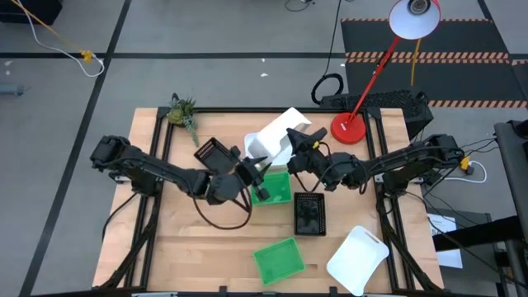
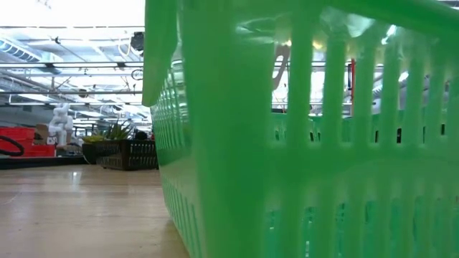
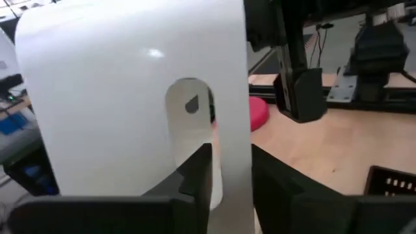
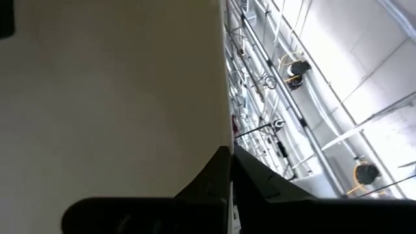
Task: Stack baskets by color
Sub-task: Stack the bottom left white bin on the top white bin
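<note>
A white basket (image 1: 279,136) hangs tilted above the table's middle, with a gripper on each side of it. My left gripper (image 1: 252,171) comes from the left and is closing on the wall that has an oval handle hole (image 3: 189,104). My right gripper (image 1: 295,142) comes from the right and is shut on the opposite edge. Below them a green basket (image 1: 274,188) rests on the table by its bottom. Two black baskets (image 1: 213,153) (image 1: 309,213), another green one (image 1: 278,260) and another white one (image 1: 357,257) lie apart on the wood. My left gripper (image 3: 231,156) has the white basket's wall between its two fingers, just below the handle hole, at the wall's edge (image 3: 231,179). The fingers come nearly level from the table's left. The basket is lifted clear and tilted. My right gripper (image 4: 229,153) pinches a thin edge of the white basket (image 4: 220,140) between its shut fingers, coming about level from the table's right. The basket's broad white face (image 4: 110,97) fills the view beside the fingers. The basket is clear of the table.
A red lamp base (image 1: 348,128) stands at the far right with its arm leaning over the table's edge. A small plant (image 1: 183,111) sits at the far left corner. The near green basket (image 2: 301,143) fills the low view. Bare wood lies near left.
</note>
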{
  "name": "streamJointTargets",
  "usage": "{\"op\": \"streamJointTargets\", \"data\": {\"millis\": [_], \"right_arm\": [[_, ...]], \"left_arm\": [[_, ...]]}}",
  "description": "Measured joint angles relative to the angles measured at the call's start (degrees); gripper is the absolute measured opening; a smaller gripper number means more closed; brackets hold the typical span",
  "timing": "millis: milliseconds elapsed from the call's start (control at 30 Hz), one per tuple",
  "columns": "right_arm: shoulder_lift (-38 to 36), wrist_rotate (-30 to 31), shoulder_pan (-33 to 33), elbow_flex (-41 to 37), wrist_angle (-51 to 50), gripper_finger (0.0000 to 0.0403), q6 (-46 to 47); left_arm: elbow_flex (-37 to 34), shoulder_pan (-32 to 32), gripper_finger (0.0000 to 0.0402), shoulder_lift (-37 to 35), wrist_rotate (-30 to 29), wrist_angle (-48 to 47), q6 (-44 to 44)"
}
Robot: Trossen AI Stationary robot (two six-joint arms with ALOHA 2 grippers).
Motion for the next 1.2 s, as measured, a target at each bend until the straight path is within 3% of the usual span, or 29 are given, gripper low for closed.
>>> {"op": "streamJointTargets", "data": {"millis": [133, 333, 533, 733, 900, 1067, 1200], "right_arm": [[0.0, 0.2, 0.2, 0.0, -3.8, 0.0004, 3.6], [-0.1, 0.6, 0.3, 0.0, -8.4, 0.0026, 11.2], [-0.1, 2.6, 3.0, 0.0, -11.3, 0.0084, 20.1], [0.0, 1.3, 7.3, 0.0, -12.2, 0.0168, 25.3], [0.0, -4.6, 11.3, 0.0, -9.7, 0.0221, 27.9], [0.0, -6.4, 15.9, 0.0, 0.0, 0.0234, 27.6], [-0.9, -6.4, 18.7, 0.0, 1.1, 0.023, 27.6]], "left_arm": [[0.0, 0.5, 0.0043, 0.0, 0.0, -0.1, 2.4], [0.0, 0.6, 0.0043, -1.0, 0.0, -1.4, 4.0], [0.0, 0.6, 0.0055, -6.2, 2.6, -12.3, 4.0], [0.1, 2.8, 0.0008, -12.6, 9.9, -22.6, 3.4], [0.0, 5.0, 0.0001, -16.9, 19.2, -28.4, 7.5], [-0.1, 8.1, 0.0, -21.8, 31.2, -33.1, 14.0], [0.1, 10.9, 0.0, -25.5, 37.0, -36.0, 16.1]]}}
